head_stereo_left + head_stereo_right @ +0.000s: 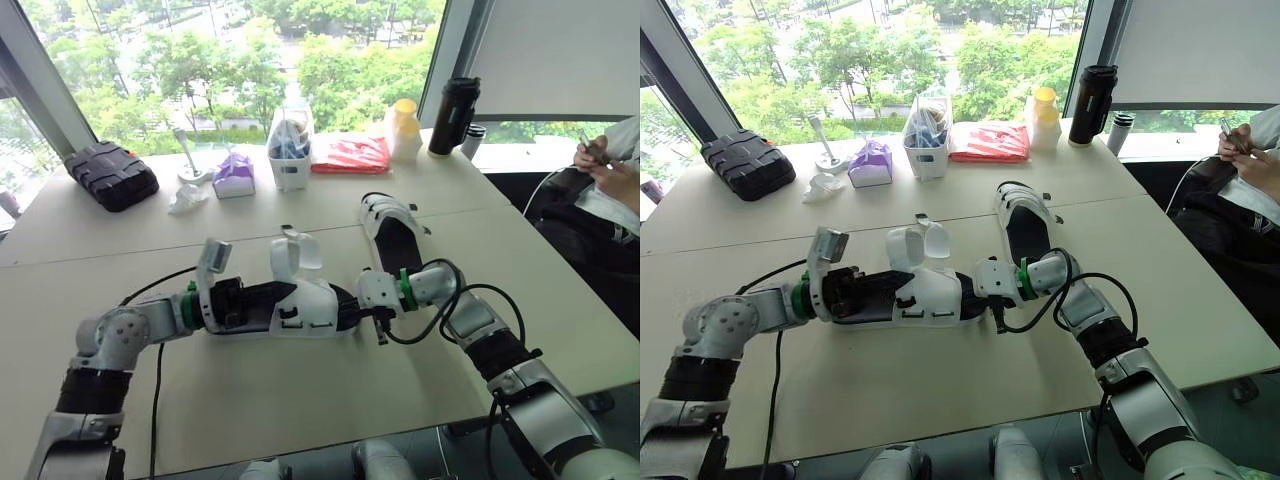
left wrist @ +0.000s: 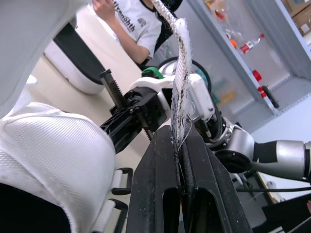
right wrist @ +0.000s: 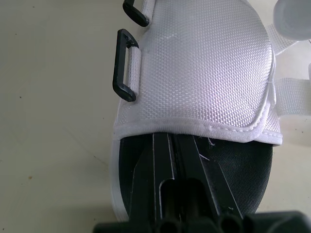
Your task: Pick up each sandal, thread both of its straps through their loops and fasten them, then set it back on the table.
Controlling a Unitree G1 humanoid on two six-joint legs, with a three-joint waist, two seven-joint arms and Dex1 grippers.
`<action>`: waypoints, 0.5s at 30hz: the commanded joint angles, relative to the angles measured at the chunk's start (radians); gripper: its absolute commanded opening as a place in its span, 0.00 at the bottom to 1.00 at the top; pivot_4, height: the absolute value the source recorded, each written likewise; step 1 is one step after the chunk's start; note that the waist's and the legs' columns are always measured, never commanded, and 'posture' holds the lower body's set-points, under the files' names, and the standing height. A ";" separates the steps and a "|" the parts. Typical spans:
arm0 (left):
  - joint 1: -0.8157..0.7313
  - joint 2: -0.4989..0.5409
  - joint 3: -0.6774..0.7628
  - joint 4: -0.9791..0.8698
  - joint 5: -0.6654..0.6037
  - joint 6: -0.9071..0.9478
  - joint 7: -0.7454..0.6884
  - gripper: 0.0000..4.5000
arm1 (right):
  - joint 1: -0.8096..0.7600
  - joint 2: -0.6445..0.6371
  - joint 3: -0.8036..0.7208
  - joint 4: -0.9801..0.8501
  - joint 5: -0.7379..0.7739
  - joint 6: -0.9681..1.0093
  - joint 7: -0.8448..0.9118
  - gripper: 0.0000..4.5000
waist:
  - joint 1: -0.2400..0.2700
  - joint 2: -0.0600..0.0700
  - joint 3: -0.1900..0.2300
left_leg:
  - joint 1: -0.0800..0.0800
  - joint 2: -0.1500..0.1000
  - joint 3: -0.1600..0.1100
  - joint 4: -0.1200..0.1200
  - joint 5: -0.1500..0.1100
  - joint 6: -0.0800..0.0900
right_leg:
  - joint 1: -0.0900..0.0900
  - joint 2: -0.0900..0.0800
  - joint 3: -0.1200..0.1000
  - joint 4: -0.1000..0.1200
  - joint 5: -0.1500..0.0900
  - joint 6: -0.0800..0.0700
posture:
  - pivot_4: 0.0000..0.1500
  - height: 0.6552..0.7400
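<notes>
Our left gripper (image 2: 181, 145) clamped on a strap (image 2: 181, 73), right gripper (image 3: 177, 145) fingers together inside the sandal (image 1: 300, 300), second sandal (image 1: 392, 235) beyond, table (image 1: 300, 390) bare toward our near edge

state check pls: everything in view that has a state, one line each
near sandal: between both tools, straps undone, loops empty
strap: pinched, not threaded
left tool: shut on strap
right tool: shut, tips under near sandal's upper
far sandal: lying on table, untouched, fastening unclear
black case: closed
black flask: upright, lid on
</notes>
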 commanded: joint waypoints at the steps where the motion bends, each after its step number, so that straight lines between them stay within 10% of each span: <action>1: -0.013 0.018 -0.047 0.035 0.080 -0.029 -0.099 0.01 | 0.004 -0.002 0.022 0.019 -0.029 0.005 -0.002 0.00 | -0.001 0.000 0.000 | 0.000 0.000 0.000 0.000 0.000 0.000 | 0.000 0.000 0.000 0.000 0.000 0.000 | 1.00 1.00; 15: -0.050 -0.020 -0.038 0.113 0.191 -0.062 -0.211 0.01 | 0.011 -0.009 0.023 0.009 -0.029 0.006 0.000 0.00 | 0.001 -0.001 0.001 | 0.000 0.000 -0.001 0.000 0.000 0.000 | 0.000 0.000 0.000 0.000 0.000 0.000 | 1.00 1.00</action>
